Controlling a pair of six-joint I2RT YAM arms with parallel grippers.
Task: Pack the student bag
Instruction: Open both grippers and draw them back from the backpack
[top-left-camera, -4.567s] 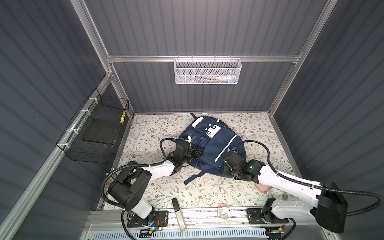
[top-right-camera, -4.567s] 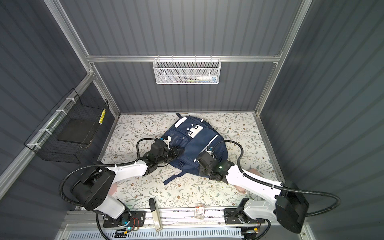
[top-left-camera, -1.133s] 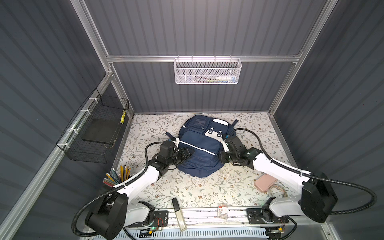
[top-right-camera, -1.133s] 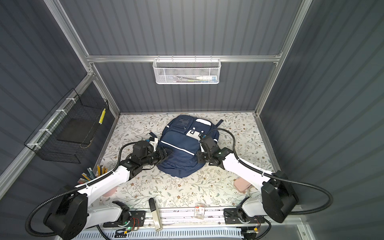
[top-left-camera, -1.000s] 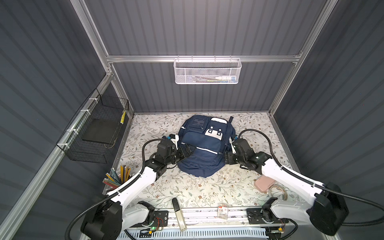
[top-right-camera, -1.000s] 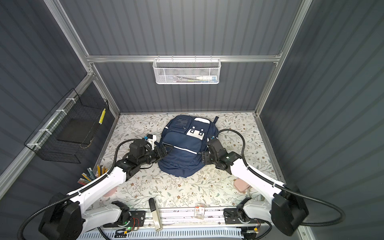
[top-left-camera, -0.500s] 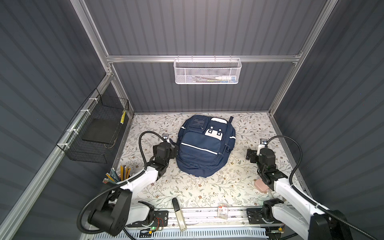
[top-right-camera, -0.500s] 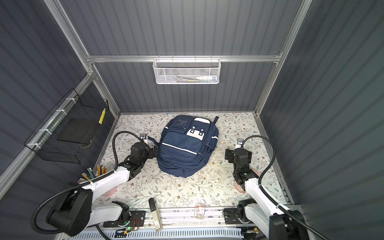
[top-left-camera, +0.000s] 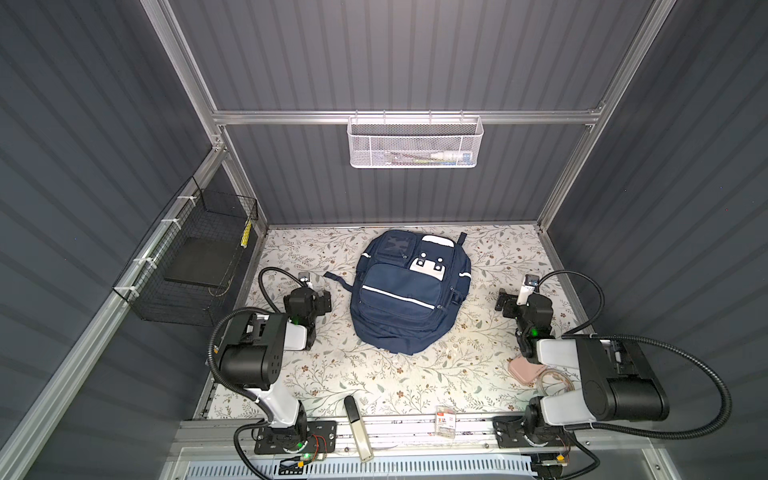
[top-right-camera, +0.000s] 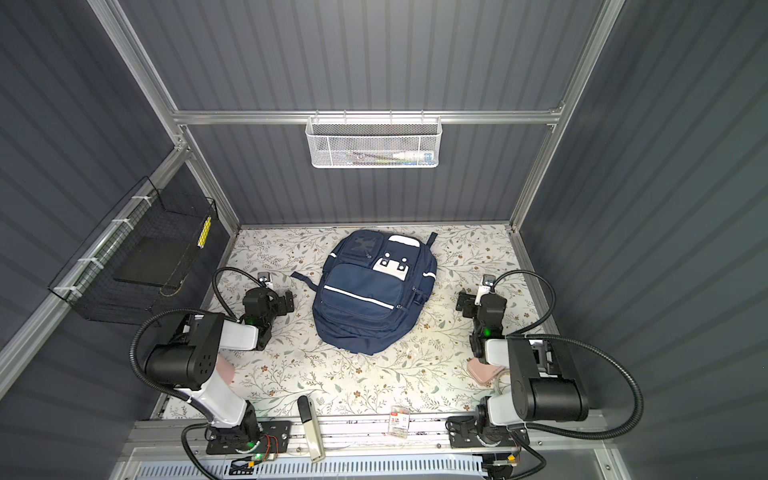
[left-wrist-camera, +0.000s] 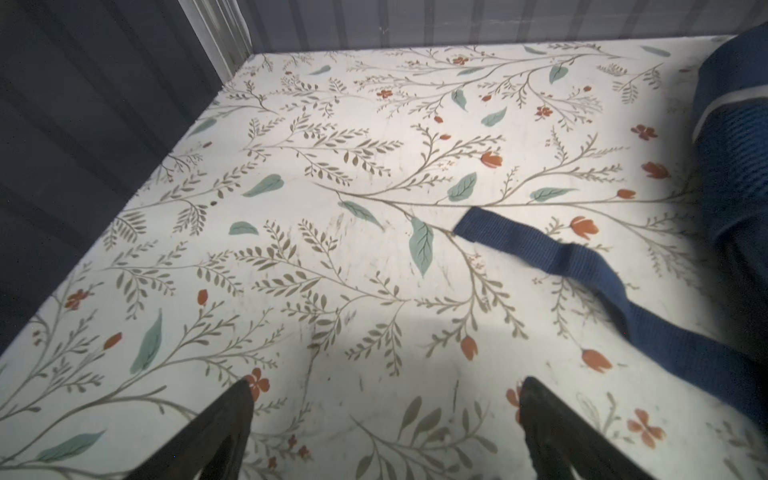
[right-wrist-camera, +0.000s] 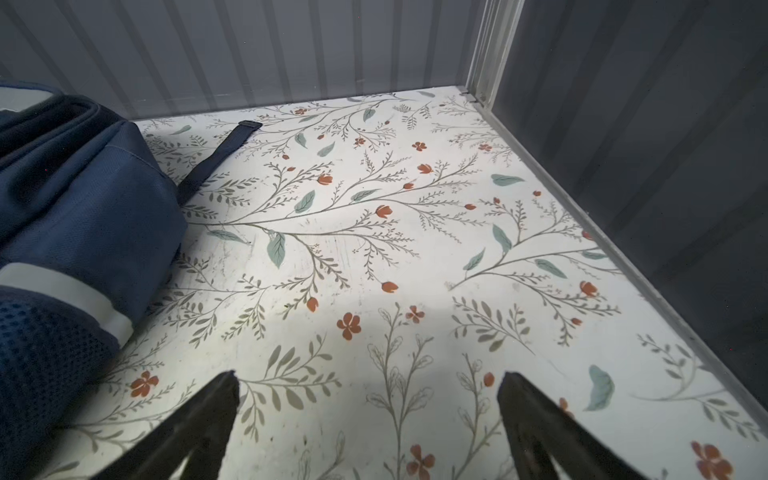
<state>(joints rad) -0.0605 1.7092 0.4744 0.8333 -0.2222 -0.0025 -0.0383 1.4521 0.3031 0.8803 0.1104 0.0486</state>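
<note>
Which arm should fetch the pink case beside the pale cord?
Right, probably: the pink case lies beside that arm's base, the right gripper is open, and the left gripper is across the student bag.

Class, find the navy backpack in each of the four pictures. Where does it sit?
Top view: backpack mid-table, front up.
Top view: also mid-table.
Left wrist: one side, cut off at the frame edge.
Right wrist: one side, cut off at the frame edge.
Shared landmark: the floral table.
</note>
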